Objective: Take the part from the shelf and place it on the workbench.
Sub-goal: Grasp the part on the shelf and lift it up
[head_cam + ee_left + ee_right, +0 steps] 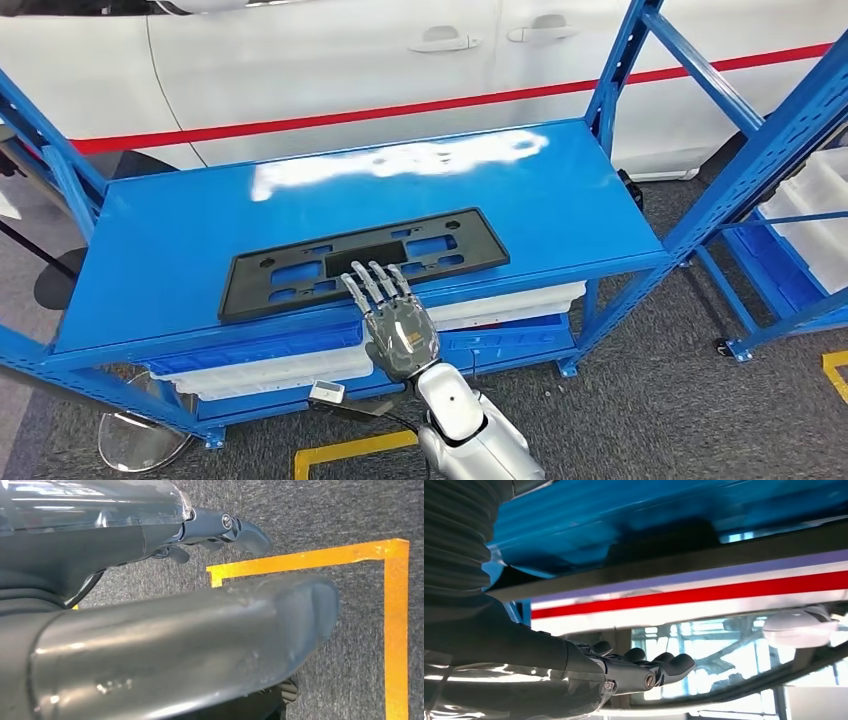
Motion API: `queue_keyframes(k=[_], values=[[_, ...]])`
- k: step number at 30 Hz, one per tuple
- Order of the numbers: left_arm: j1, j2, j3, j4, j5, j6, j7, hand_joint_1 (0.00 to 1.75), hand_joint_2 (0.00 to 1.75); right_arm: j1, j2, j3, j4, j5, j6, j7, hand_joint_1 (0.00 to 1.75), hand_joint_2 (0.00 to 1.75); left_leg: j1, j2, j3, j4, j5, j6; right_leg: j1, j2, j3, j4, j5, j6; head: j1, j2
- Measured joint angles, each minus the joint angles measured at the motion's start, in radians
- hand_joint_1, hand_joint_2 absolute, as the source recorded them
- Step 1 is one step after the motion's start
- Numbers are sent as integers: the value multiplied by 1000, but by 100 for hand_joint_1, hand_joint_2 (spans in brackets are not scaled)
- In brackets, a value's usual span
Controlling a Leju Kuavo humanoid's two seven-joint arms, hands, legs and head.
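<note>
Hanging low at the far left, over grey carpet [350,520] marked with an orange tape outline [397,630]: left hand [220,530], fingers loosely apart and gripping nothing, taking no part for now. Lying flat further right, across the near half of the glossy blue metal shelf top [160,250]: flat black plastic plate-frame part [290,275], long and rectangular with cut-out openings, its long edge running close along the shelf's front lip. Reaching in over that near edge, around the middle of the part's length: right hand [395,315], fingers stretched out straight and slightly spread, fingertips [372,272] lying over the part's near edge, though whether touching or just above is impossible to tell; holding nothing yet. Seen from the right wrist: same extended dark fingers [664,662], holding nothing. Standing behind the shelf: white car body with a red stripe [400,105]. Judging the step as the reach before the grasp; next calling for closing thumb and fingers on that thin near edge, probably sliding the part toward the lip first, given how flat it is lying.
</note>
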Motion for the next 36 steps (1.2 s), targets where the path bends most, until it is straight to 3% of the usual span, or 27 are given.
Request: queue_keyframes(k=[2, 3, 5, 6, 7, 8, 10, 12, 14, 17, 19, 21, 22, 23, 25, 27, 28, 32, 34, 36], values=[[-1, 0, 0, 0, 0, 0, 0, 0, 0, -1, 2, -1, 0, 0, 0, 0, 0, 175, 2, 2, -10, 37, -22, -9, -5, -1, 17, -12, -5, -12, -4, 0], [-1, 0, 0, 0, 0, 0, 0, 0, 0, -1, 2, -2, 0, 0, 0, 0, 0, 175, 3, 3, -34, 86, -43, -12, -6, -2, 26, -17, -8, -17, -5, 0], [0, 0, 0, 0, 0, 0, 0, 0, 0, -1, 2, -2, 2, 0, 0, 0, 0, 175, 3, 3, -114, 222, -87, -17, -3, -5, 39, -18, -18, -25, -8, 0], [2, 0, 0, 0, 0, 0, 0, 0, 0, -1, 2, -3, 4, 0, 0, -1, 0, 175, 3, 3, -148, 270, -92, -19, -2, -4, 45, -17, -24, -26, -7, 0], [4, 0, 0, 0, 0, 0, 0, 0, 0, 0, 2, -3, 6, 0, 0, -1, 0, 175, 3, 4, -169, 285, -78, -19, 0, -3, 53, -17, -31, -27, -7, 0], [5, 0, 0, 0, 0, 0, 0, 0, 0, 0, 2, -4, 7, 0, 0, -1, 0, 175, 3, 4, -169, 258, -42, -18, 0, -2, 62, -16, -38, -26, -8, 0], [6, 0, 1, 0, 0, 0, 0, 0, 0, 0, 2, -4, 8, 0, 0, -2, 0, 175, 3, 4, -133, 136, 49, -13, 1, 0, 81, -14, -55, -21, -7, 0], [5, 1, 2, 0, 1, 0, 1, 0, 0, 0, 2, -4, 9, 0, 0, -2, 0, 175, -2, 5, -99, 46, 87, -4, 4, 1, 88, -9, -68, -11, -8, 0], [3, 0, 3, 0, 3, -2, 1, 0, 0, 0, 1, -5, 10, 0, 1, -3, 0, 175, -7, 6, -92, 24, 78, 7, 6, 0, 86, -9, -73, -2, -8, 0], [5, -1, 4, 0, 3, -2, 3, 0, 0, -2, 2, -5, 10, 0, 1, -5, 0, 175, 0, 5, -83, 12, 75, 23, 6, -2, 79, 16, -95, 13, -6, 0], [4, -1, 4, 0, 3, -2, 5, 0, 0, -3, 1, -5, 11, 0, 1, -6, 0, 175, 3, 5, -74, 7, 70, 32, 3, -2, 26, 118, -139, 22, -3, 0], [2, -1, 4, 0, 0, -2, 6, 0, 0, -3, 1, -7, 14, 0, 1, -6, 0, 175, 3, 5, -68, 7, 63, 37, -1, -2, -60, 250, -177, 27, -2, 0], [3, -1, 4, 0, -1, -2, 6, 0, 0, -2, 1, -8, 17, 0, 1, -6, 0, 175, 3, 5, -64, 7, 59, 37, -3, -2, -90, 282, -172, 28, -2, 0], [3, -1, 4, 0, -2, -1, 7, 0, 0, -1, 0, -9, 19, 0, 1, -6, 0, 175, 3, 4, -57, 7, 54, 36, -4, -2, -102, 279, -148, 27, -2, 0], [4, -2, 4, 0, -3, -1, 8, 0, 0, -1, 0, -9, 20, 0, 1, -6, 0, 175, 3, 2, -39, 7, 42, 32, -5, -3, -67, 165, -55, 21, -2, 0], [3, -4, 5, 0, -4, -1, 8, 0, 0, -3, 0, -10, 21, 0, 1, -5, 0, 175, 0, 0, -29, 8, 31, 23, -1, -2, -19, 46, 2, 12, -3, 0], [2, -5, 5, 0, -6, -2, 8, 0, 0, -5, 1, -10, 22, 0, 1, -3, 0, 175, -1, 0, -29, 8, 28, 17, 2, -1, -8, 16, 8, 8, -3, 0], [0, -5, 6, 0, -17, -3, 7, 0, 0, -17, 3, -10, 27, 0, 6, 16, 0, 175, 1, 2, -29, 18, 11, -7, 1, 3, 2, -6, 1, -10, -5, 0], [0, -5, 6, 0, -22, -3, 7, 0, 0, -31, 6, -10, 30, 0, 13, 22, 0, 175, 2, 4, -68, 104, -34, -14, -2, 1, 13, -14, 0, -20, -10, 0], [1, -6, 6, 0, -26, -3, 8, 0, 0, -41, 7, -10, 35, 0, 22, 24, 0, 175, 3, 4, -141, 239, -86, -17, 0, -1, 17, -14, -5, -26, -13, 0]])
